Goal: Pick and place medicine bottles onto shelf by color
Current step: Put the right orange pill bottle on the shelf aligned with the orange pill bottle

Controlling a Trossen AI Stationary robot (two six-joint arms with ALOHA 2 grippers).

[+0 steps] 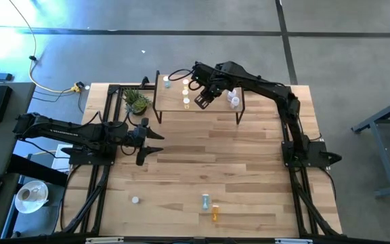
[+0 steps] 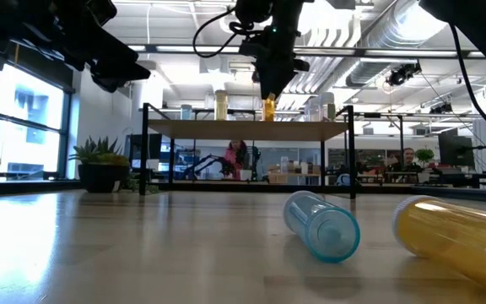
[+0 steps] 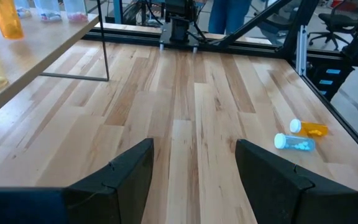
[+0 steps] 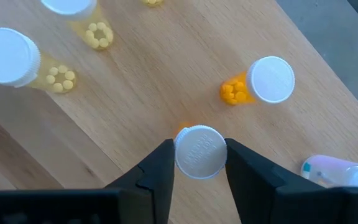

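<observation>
The right end effector (image 4: 196, 167) hangs over the shelf (image 1: 212, 108), fingers flanking an upright orange bottle (image 4: 200, 152) beside another orange one (image 4: 263, 84); spread fully, then lift straight up

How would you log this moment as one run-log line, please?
right gripper: around orange bottle on shelf | left gripper: open, waiting over table

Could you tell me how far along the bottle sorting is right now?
Several bottles already stand on the shelf. The right gripper brackets an orange bottle there, seemingly placing it. A blue bottle, a second orange bottle and a small white one remain on the table.
</observation>
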